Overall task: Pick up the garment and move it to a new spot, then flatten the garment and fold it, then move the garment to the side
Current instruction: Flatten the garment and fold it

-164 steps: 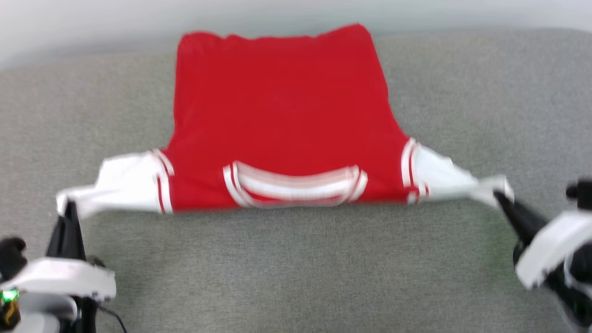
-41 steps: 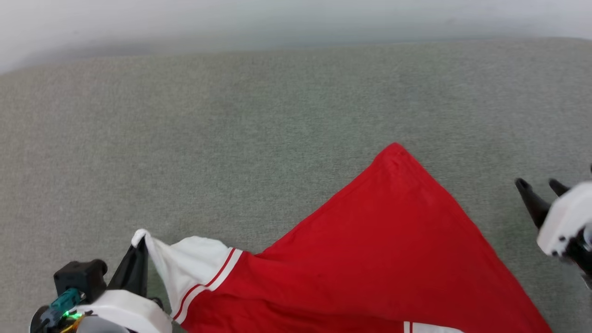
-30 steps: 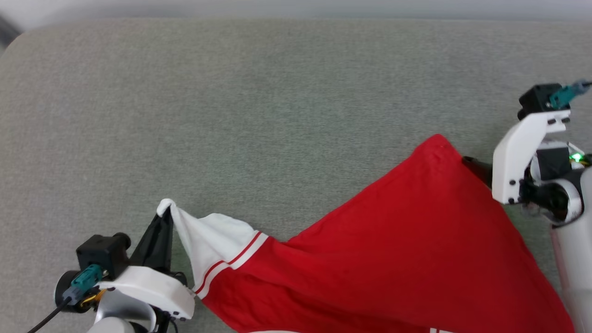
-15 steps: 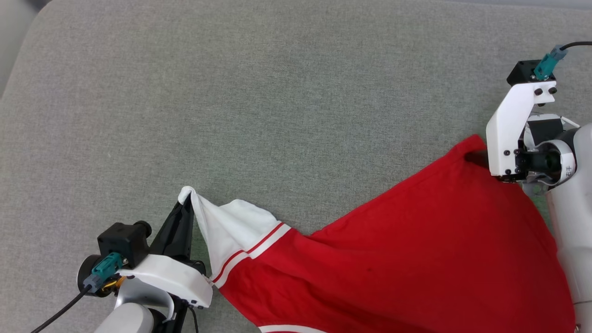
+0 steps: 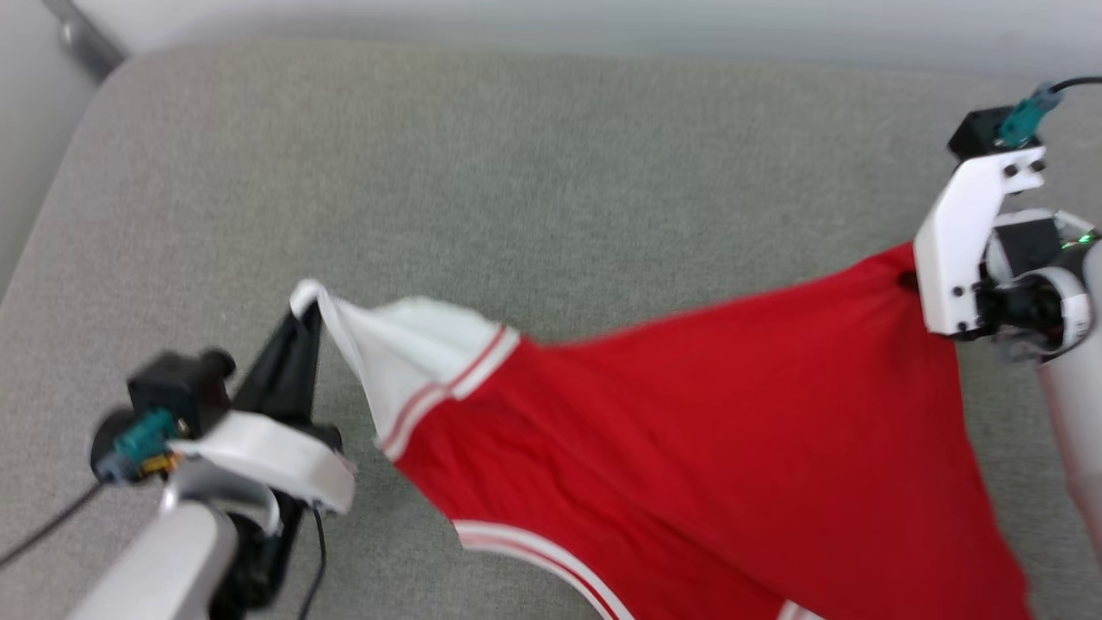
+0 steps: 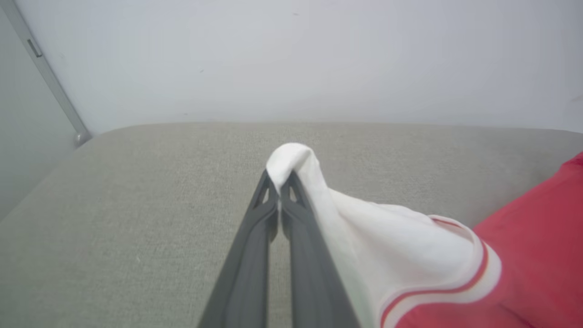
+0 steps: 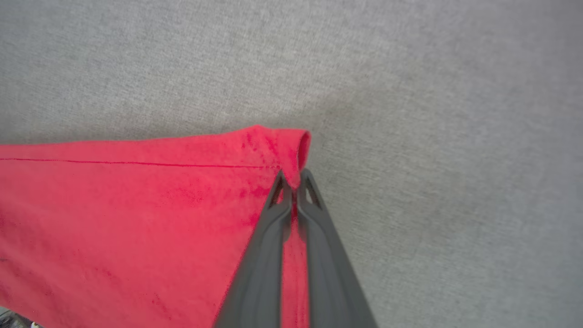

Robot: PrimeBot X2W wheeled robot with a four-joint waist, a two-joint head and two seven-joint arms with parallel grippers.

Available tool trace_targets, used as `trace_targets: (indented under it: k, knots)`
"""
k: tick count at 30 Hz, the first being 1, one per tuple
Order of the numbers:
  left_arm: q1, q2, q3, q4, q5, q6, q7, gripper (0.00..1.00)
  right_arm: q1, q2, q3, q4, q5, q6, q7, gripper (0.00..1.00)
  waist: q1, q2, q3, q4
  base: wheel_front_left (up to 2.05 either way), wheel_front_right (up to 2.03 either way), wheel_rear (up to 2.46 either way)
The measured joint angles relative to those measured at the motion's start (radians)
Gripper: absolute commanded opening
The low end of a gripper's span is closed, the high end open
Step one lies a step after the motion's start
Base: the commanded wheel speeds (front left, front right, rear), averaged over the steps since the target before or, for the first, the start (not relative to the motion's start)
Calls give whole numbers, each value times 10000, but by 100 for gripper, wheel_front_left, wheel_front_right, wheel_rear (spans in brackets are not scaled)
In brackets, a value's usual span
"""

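Note:
The garment, a red jersey with white sleeves and striped seams, hangs stretched between my two grippers above the grey cushion. My left gripper is shut on the tip of a white sleeve; its closed fingers run up the left wrist view. My right gripper is shut on a red hem corner, at the head view's right. Part of the striped collar shows near the bottom. Any lettering is hidden.
The grey fabric cushion spreads wide under and beyond the garment. A pale wall rises behind it, with a metal post at the far left corner. The cushion's left edge is rounded.
The right gripper let go of its sleeve and closed on the red hem corner. Both grippers have since moved the garment, and the head camera has shifted.

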Motion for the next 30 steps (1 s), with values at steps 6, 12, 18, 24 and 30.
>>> trace_targets:
  k: [6,12,18,24,30]
  knots:
    - [-1431,640,272,-107,159,-326,543,0,-35,-453,-119,-750,138,0,-253,0,0,0,-810,-272,0,0,0]
    - [-3345,744,318,263,140,-711,1377,0,-353,-639,-368,-1250,186,2,-581,0,0,0,-1555,-775,0,0,0]
    - [-5735,407,73,1730,366,-1275,1804,0,-1099,-729,-529,-1388,-31,2,-1170,0,-1,0,-1785,-1299,0,0,0]
    - [-8512,8,56,3496,840,-1590,1668,0,-2662,-759,-715,-1346,-372,2,-2098,0,-1,0,-1105,-1503,0,0,0]
    - [-11037,15,184,4765,1429,-1762,1114,0,-4478,-685,-802,-1151,-639,2,-3227,0,0,0,-21,-1720,0,0,0]
